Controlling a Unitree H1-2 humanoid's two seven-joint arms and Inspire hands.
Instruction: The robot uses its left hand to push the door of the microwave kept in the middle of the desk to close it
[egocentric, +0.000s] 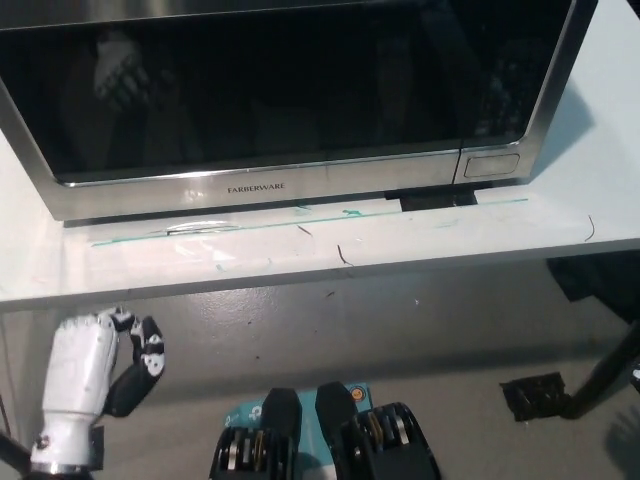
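The white left hand (88, 385) hangs at the lower left of the head view, below the desk's edge, holding nothing, its fingers loosely curled and apart. Only a bit of the right hand shows, at the right edge of the view.

Well above and ahead of the hand stands the stainless-steel microwave with a dark glass door (290, 100); the door lies flush with the front frame, shut. A faint reflection of the hand shows in the glass at the upper left. To the right of the door, far from the hand, sits the small rectangular silver button panel (490, 165).

Nothing lies between the hand and the microwave but the front strip of the pale white desk (300, 255), scuffed with thin dark scratches and a faint green line running along it.

Beneath the desk is the grey concrete floor (400, 330). Far to the hand's right a black piece of tape (535, 395) lies on the floor beside a dark slanting leg (610, 375).
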